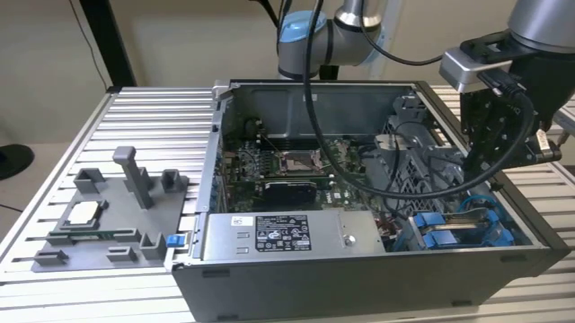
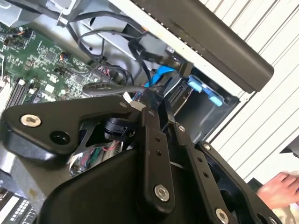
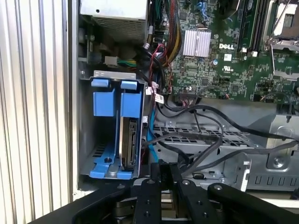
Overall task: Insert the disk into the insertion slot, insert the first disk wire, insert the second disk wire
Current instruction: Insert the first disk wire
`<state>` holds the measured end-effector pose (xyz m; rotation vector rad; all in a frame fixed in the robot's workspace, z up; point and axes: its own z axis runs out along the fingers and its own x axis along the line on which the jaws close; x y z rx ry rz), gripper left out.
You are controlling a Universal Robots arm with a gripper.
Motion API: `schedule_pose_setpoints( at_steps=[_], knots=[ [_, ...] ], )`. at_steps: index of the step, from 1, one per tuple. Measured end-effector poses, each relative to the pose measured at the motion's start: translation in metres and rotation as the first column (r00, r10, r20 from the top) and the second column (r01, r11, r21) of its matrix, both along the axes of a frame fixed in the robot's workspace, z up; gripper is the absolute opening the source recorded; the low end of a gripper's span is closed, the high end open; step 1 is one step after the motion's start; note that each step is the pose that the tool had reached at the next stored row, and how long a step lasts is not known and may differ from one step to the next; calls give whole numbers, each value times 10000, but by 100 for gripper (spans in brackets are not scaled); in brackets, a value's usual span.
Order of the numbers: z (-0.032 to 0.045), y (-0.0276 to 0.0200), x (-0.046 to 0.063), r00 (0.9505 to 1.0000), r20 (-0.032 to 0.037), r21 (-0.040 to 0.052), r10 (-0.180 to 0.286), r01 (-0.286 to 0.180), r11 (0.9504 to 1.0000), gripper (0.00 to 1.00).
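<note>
Disk (image 3: 129, 140) stood on edge inside the insertion slot (image 3: 106, 169), at the near corner of the open computer case (image 1: 359, 282), toward the exterior view's right, with its blue carrier tab next to a second blue tab. A blue cable (image 3: 148, 140) ran just beside the disk. The hand (image 3: 161, 167) hung over that corner of the case, near the slot, and its two fingers were drawn almost together. A black cable (image 2: 110, 88) ran up to the fingertips, but whether they pinched it could not be told. On the exterior view's left of the slot, the grey labelled power-supply box (image 1: 274, 235) lay along the case's near wall. Behind the slot rose a perforated grey cage (image 1: 422, 168) draped with dark cables, and farther in lay the green motherboard (image 1: 287, 165). Outside the case, on the exterior view's left, a grey fixture (image 1: 99, 222) rested on the ribbed tabletop (image 1: 153, 121).
</note>
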<state>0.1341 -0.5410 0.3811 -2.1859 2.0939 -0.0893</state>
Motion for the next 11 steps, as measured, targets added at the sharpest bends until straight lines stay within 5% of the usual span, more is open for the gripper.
schedule_pose_setpoints(
  at_steps=[11],
  knots=[
    [-70, -149, 154, 9996, -276, 0, 0, 0, 10000, 0]
  ],
)
